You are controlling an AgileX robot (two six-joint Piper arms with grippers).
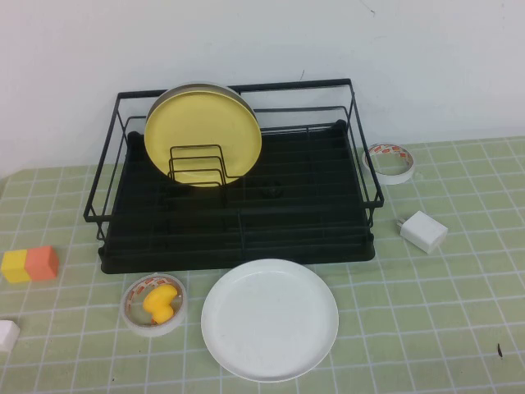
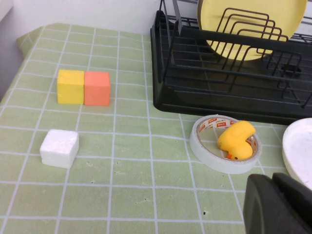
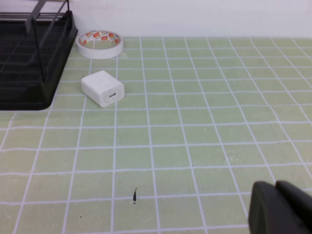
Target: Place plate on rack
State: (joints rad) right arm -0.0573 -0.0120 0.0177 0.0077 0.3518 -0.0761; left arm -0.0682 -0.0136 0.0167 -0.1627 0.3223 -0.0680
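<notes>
The white plate (image 1: 270, 319) lies flat on the green tiled table, just in front of the black wire rack (image 1: 246, 230). A yellow plate (image 1: 205, 123) stands upright in the rack's dividers at the back left. Neither gripper shows in the high view. In the left wrist view my left gripper (image 2: 273, 195) is shut and empty, high over the table beside the white plate's edge (image 2: 300, 148), with the rack (image 2: 204, 97) beyond. In the right wrist view my right gripper (image 3: 278, 204) is shut and empty over bare table, far from the rack (image 3: 24, 73).
A tape roll (image 1: 154, 305) holding a yellow duck (image 1: 161, 301) lies left of the white plate. A yellow block (image 1: 15, 266), an orange block (image 1: 42, 263) and a white block (image 1: 6, 335) sit at the far left. Another tape roll (image 1: 389, 162) and a white charger (image 1: 423, 231) lie right of the rack.
</notes>
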